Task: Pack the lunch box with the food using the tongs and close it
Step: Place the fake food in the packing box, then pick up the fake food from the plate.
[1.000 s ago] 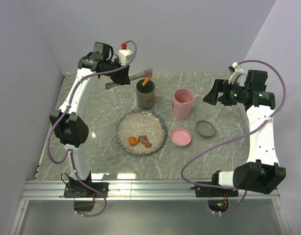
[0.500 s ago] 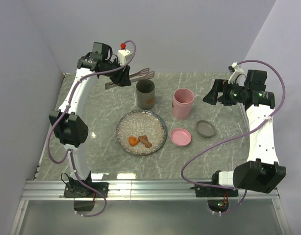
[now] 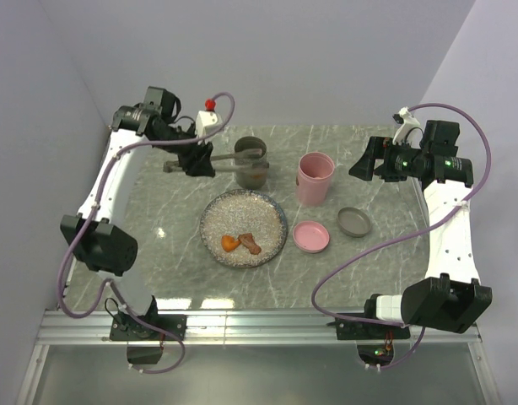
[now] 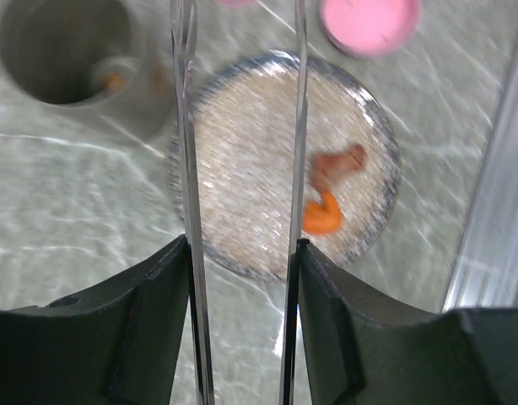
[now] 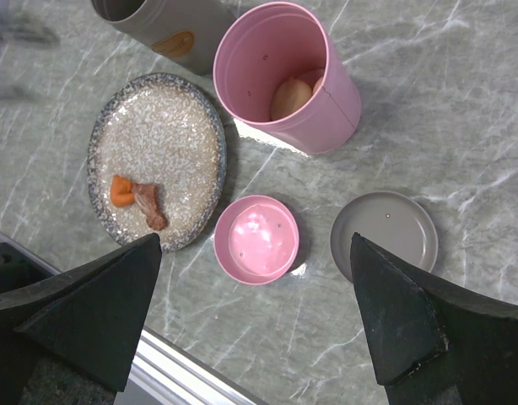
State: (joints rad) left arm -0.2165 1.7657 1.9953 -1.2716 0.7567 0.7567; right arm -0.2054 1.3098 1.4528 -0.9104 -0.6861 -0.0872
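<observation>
partly packed, i'd judge. low in the top view, a speckled round plate (image 3: 215, 213) holds food left to move: a glossy orange chunk (image 3: 230, 243) touching a brown piece (image 3: 250, 244). right of it, a smooth pink lid (image 3: 311, 236) and a grey lid (image 3: 354, 222) lie off. higher, the pink cup (image 3: 315, 179) holds a beige ball (image 5: 288, 97), the matte grey cup (image 3: 251, 173) an orange bit (image 4: 114, 82). upper left, the left gripper (image 3: 198, 159), jaws half apart, clasps thin metal tongs (image 3: 246, 154) near the grey cup's rim. the right gripper (image 3: 366, 160) gapes wide, empty.
</observation>
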